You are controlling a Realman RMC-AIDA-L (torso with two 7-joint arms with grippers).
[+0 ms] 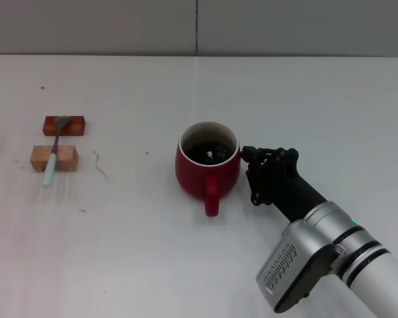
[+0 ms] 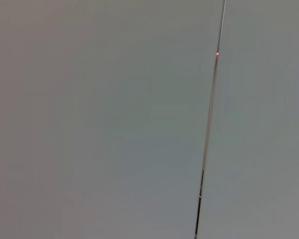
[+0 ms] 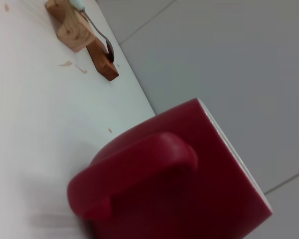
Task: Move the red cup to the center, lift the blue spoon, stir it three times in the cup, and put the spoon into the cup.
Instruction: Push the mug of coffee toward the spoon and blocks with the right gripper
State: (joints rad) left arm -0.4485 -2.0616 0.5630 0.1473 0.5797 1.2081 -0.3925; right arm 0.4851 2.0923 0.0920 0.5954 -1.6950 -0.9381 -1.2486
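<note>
One arm is at work: the right gripper stands at the rim of the red cup, on the cup's right side, touching or all but touching it. Its fingers are closed; whether they are pinching the rim cannot be told. The left gripper is not in view; its wrist camera shows only a blank grey surface with a thin seam.

The cup stands upright on the white table near the middle of the view, its handle turned toward the robot. The right wrist view shows the handle close and the cup wall filling the near field.

The blue spoon lies well apart on the robot's left, bridged across two wooden blocks, its bowl on the darker far block and its pale handle overhanging the lighter near one.

Judgement: the step in hand is placing the cup at the centre, and it appears nearly done. To do it well, the cup should be set flat and released without dragging the rim sideways. The gripper should withdraw away from the cup, leaving the mouth free for the spoon.
</note>
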